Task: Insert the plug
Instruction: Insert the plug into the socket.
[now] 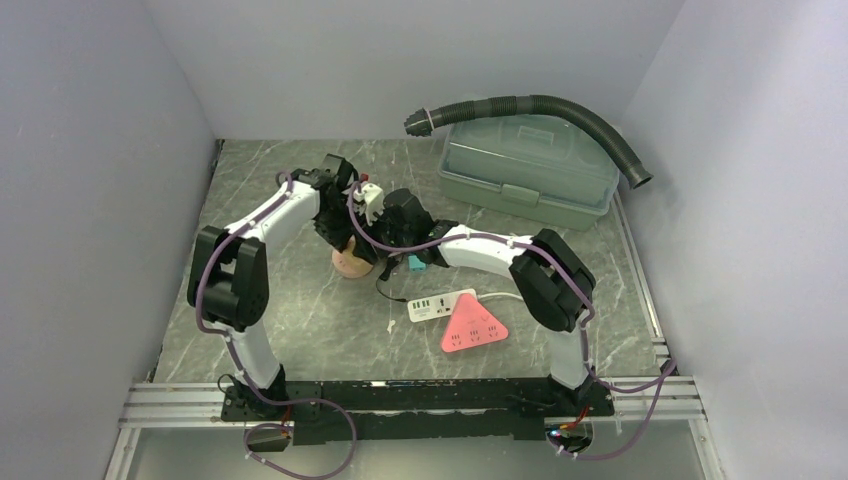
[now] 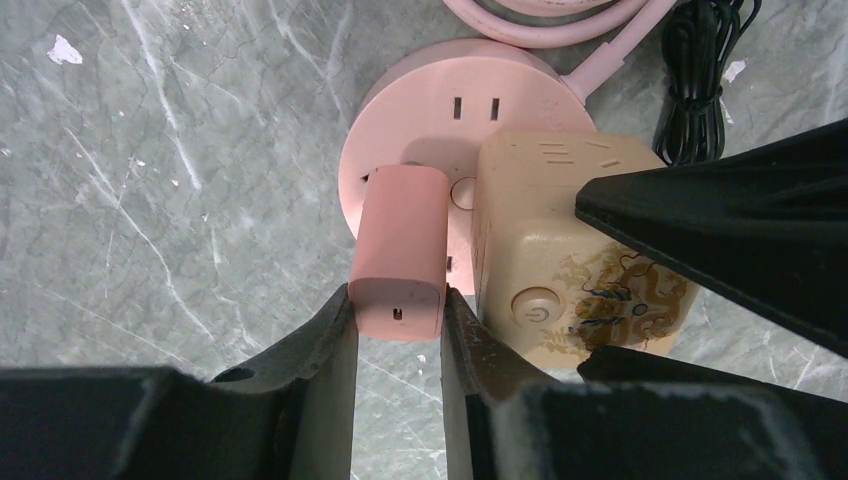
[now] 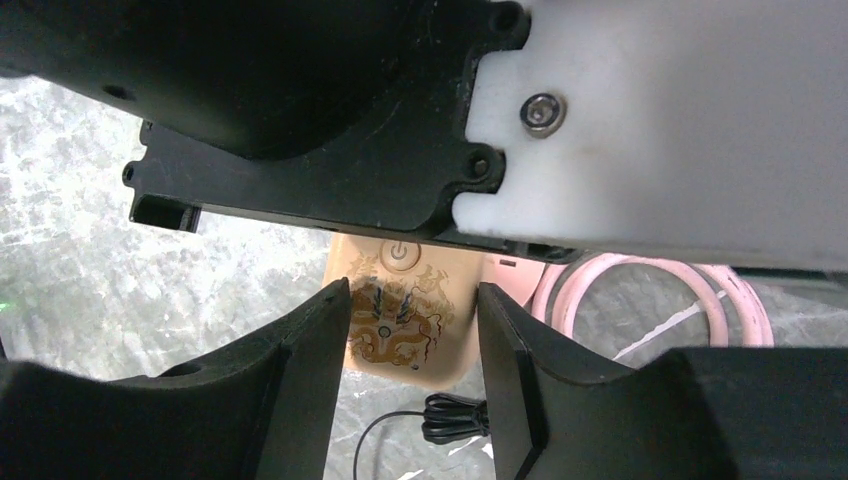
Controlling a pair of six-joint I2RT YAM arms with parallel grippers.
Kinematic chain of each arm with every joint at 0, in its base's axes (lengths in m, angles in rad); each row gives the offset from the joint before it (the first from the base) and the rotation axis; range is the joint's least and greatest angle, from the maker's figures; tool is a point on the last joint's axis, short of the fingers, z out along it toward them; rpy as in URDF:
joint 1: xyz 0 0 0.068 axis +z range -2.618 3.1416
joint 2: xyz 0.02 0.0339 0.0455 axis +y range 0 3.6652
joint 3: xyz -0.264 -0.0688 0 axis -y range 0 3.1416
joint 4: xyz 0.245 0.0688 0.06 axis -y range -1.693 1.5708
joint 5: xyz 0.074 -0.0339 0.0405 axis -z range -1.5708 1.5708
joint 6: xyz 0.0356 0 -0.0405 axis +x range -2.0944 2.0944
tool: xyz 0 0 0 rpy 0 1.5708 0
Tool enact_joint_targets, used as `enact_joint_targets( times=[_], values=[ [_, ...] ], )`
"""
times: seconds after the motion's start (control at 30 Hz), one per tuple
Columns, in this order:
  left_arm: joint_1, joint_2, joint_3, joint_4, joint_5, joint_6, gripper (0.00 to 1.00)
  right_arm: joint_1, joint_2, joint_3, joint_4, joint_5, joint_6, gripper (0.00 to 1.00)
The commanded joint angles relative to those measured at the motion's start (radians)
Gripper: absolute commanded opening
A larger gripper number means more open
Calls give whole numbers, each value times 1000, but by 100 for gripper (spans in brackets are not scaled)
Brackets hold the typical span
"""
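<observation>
The left gripper (image 2: 398,300) is clamped on a pink charger plug (image 2: 402,235), one finger against each long side. The plug stands on top of a round pink socket hub (image 2: 450,90) with its USB port facing the wrist camera. Its prongs are hidden, so whether it is fully seated cannot be told. Just beside it, touching the hub, sits a cream cube socket (image 2: 545,250) with a dragon print and a power button. The right gripper (image 3: 413,300) is open, with its fingers on either side of the cube. The hub lies left of the tabletop's (image 1: 300,330) middle. A white power strip (image 1: 440,304) and a pink triangular strip (image 1: 474,327) lie nearer the front edge.
</observation>
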Motion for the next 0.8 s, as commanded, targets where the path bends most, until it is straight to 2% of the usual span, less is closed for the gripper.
enact_joint_targets(
  times=[0.0,0.07,0.17,0.33,0.47,0.63,0.67,0.7,0.77],
  values=[
    [-26,47,-12,-47,122,-33,11,19,24,-33,-2,-30,0,54],
    [-21,12,-14,-30,137,-48,21,19,20,-36,7,-26,1,56],
    [-12,-45,-24,9,160,-76,42,19,12,-39,22,-18,8,59],
    [-3,-122,-46,43,189,-103,61,19,-3,-48,44,-9,19,64],
    [13,-165,-80,72,184,-111,87,18,-16,-50,52,-2,21,66],
    [77,-209,-71,76,195,-127,92,18,-33,-47,58,-6,22,69],
    [98,-216,-59,72,209,-131,92,18,-36,-41,53,-13,21,69],
    [122,-223,-41,67,234,-134,98,18,-37,-37,52,-16,20,70],
    [170,-238,-8,46,292,-140,100,18,-42,-24,40,-26,17,71]
  ],
)
